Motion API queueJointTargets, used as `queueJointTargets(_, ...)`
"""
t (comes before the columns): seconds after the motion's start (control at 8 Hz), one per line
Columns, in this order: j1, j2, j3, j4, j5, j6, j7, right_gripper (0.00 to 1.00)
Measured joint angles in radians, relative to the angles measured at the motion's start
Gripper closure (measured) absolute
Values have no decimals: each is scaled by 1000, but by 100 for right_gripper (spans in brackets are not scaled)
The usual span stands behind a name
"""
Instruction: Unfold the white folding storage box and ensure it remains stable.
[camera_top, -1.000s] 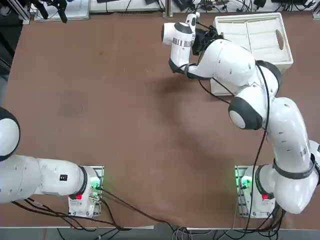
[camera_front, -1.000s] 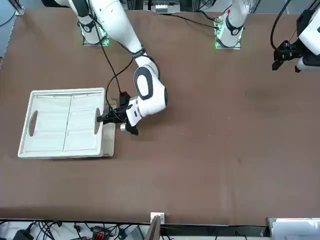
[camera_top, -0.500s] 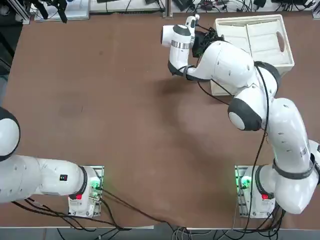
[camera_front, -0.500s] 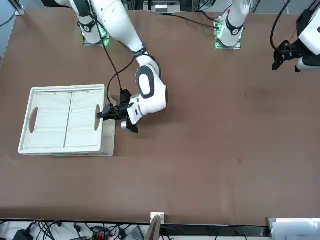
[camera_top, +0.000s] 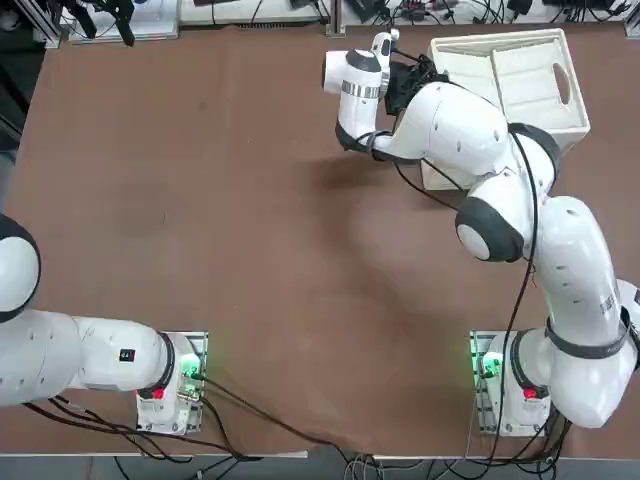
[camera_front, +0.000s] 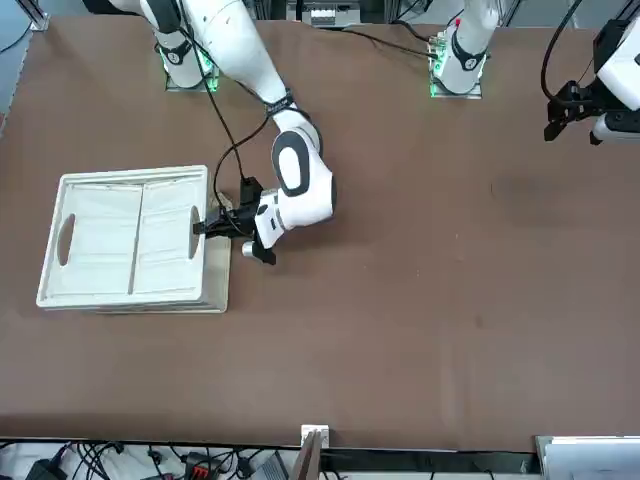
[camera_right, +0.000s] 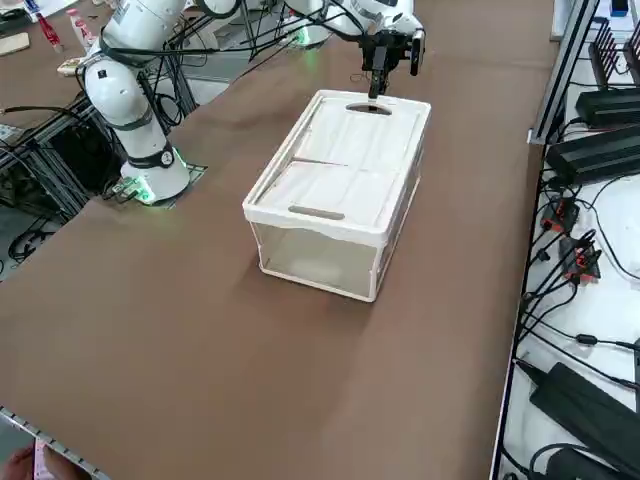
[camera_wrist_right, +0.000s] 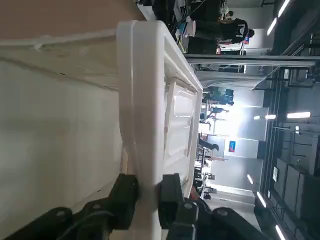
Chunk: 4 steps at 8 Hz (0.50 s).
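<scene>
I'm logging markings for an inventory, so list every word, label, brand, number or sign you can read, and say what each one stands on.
No text can be read for certain.
White right robot arm: tiny dark marking on its side, too small to read.
Small blue-and-red sign in the room beyond: too small to read.
Off-white rectangular plastic box: no lettering seen.

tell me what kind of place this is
Probably a robotics lab or workshop: the right gripper is at the rim of a white folding storage box, with cables beyond the table.
</scene>
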Motion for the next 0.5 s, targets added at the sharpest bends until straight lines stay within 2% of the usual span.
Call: queueJointTargets(0.5, 0, 0, 0, 0, 0, -2, -4, 72)
